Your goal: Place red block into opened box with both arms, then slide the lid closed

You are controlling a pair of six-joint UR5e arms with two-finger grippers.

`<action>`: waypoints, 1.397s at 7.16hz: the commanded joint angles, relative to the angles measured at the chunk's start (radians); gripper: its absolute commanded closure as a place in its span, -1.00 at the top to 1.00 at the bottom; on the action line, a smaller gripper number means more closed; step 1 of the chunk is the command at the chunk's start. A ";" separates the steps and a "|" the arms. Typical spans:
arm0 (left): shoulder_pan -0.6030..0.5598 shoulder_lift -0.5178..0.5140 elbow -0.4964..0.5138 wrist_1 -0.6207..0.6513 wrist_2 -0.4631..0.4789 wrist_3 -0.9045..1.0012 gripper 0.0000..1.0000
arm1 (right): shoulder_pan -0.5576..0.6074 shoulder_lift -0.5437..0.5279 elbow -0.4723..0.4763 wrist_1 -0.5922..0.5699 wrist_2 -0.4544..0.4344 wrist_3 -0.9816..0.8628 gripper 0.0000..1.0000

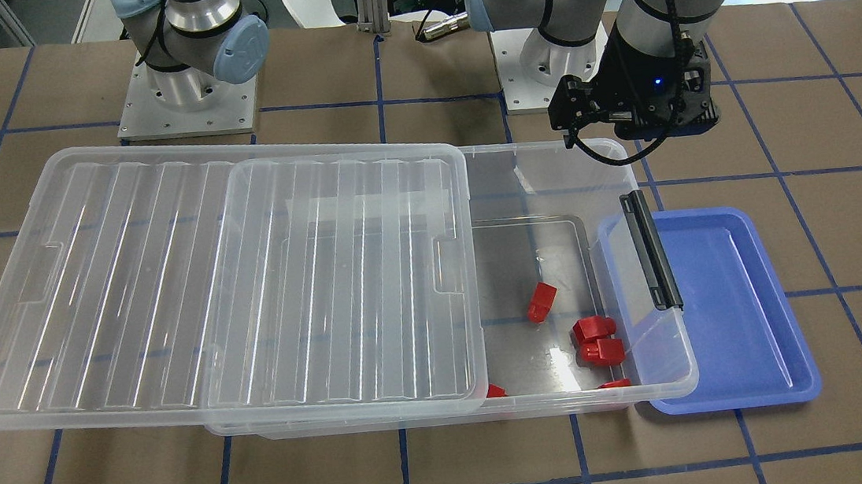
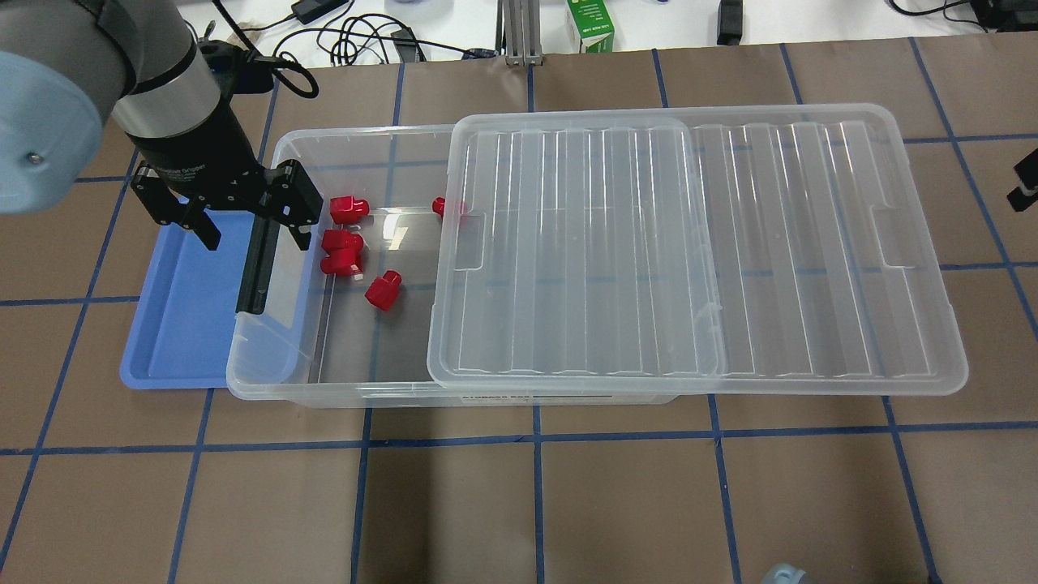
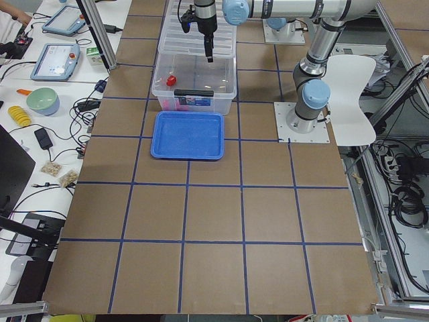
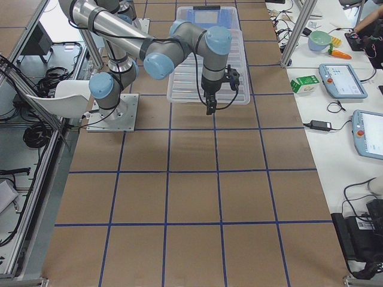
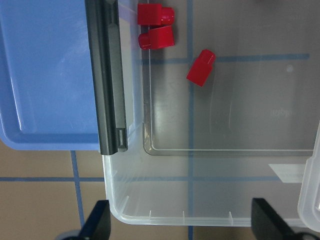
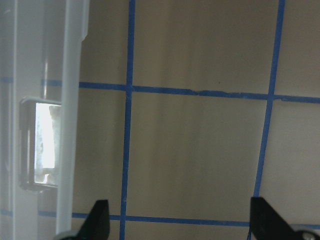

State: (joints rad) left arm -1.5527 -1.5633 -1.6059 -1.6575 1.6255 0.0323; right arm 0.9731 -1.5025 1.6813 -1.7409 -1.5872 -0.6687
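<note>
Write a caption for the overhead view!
Open left gripper hovers by the large clear plastic box; small red plastic blocks lie inside, ribbed clear lid half off.

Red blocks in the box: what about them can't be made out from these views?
- One red block: overhead view, the edge of the lid covers most of it.
- Another block: front-facing view, the near rim of the box leaves only a sliver.
- Exterior left view: all but one of the blocks are hidden behind the box's handle end.

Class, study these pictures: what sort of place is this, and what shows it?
Probably a robotics lab: a left arm and a right arm stand bolted to a table marked with a blue tape grid, with control tablets and loose cables alongside.
</note>
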 commanded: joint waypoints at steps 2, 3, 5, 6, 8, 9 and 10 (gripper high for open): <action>0.002 0.011 0.000 0.001 -0.001 0.000 1.00 | 0.001 0.013 0.132 -0.147 0.015 0.014 1.00; 0.000 0.022 0.000 0.001 -0.004 -0.009 1.00 | 0.007 0.018 0.133 -0.143 0.010 0.040 1.00; 0.000 0.031 -0.002 0.001 -0.001 -0.011 1.00 | 0.010 0.018 0.138 -0.143 0.015 0.084 1.00; 0.000 0.031 -0.002 0.001 0.004 -0.009 1.00 | 0.030 0.027 0.138 -0.143 0.015 0.113 1.00; 0.000 0.031 -0.003 0.001 0.004 -0.009 1.00 | 0.105 0.031 0.136 -0.141 0.015 0.196 1.00; 0.000 0.031 -0.003 0.001 0.005 -0.009 1.00 | 0.146 0.037 0.136 -0.143 0.015 0.225 1.00; 0.000 0.029 -0.005 0.001 0.004 -0.009 1.00 | 0.183 0.038 0.135 -0.143 0.015 0.277 1.00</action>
State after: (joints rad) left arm -1.5524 -1.5327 -1.6096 -1.6567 1.6298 0.0230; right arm 1.1087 -1.4673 1.8176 -1.8832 -1.5723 -0.4496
